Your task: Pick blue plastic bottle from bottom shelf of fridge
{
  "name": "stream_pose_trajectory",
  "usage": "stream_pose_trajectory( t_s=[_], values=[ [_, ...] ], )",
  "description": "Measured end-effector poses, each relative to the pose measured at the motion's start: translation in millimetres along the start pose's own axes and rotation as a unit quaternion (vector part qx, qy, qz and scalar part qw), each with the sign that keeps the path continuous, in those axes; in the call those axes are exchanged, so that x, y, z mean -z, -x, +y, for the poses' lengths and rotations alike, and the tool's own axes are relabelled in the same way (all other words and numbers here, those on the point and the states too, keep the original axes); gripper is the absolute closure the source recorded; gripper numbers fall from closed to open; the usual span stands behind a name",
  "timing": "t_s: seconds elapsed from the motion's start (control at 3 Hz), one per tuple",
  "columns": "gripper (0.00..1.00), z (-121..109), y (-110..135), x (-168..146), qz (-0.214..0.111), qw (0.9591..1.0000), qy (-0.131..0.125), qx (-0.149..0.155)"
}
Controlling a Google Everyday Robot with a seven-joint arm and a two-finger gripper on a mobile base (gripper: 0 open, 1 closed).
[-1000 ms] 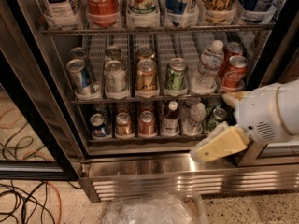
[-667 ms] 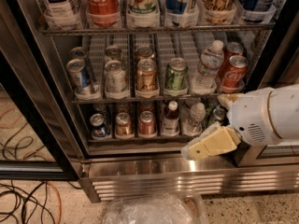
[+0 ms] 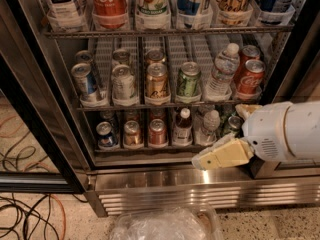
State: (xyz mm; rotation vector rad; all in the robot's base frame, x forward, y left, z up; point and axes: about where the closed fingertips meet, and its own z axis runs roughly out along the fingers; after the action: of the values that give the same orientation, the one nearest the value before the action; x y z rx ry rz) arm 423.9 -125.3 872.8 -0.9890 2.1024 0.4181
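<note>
The gripper point(image 3: 222, 155), open, hovers at the fridge point(image 3: 165, 181) sill. The upright blue plastic bottle point(image 3: 183, 127) stands on the bottom shelf point(image 3: 140, 148), just up-left of it.

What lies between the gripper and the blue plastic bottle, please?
In the camera view, only the front edge of the bottom shelf separates the gripper, low right, from the blue plastic bottle; a clear water bottle stands beside it.
</note>
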Motion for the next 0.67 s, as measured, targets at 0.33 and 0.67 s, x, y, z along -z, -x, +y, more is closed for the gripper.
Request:
stream_pose_trajectory(
  t_s=[0.33, 0.67],
  values=[
    [0.0, 20, -31, -31, -0.032, 0.9987, -0.019, -0.035],
    [0.0, 36, -68, -60, -0.062, 0.9945, -0.048, -0.069]
  ],
)
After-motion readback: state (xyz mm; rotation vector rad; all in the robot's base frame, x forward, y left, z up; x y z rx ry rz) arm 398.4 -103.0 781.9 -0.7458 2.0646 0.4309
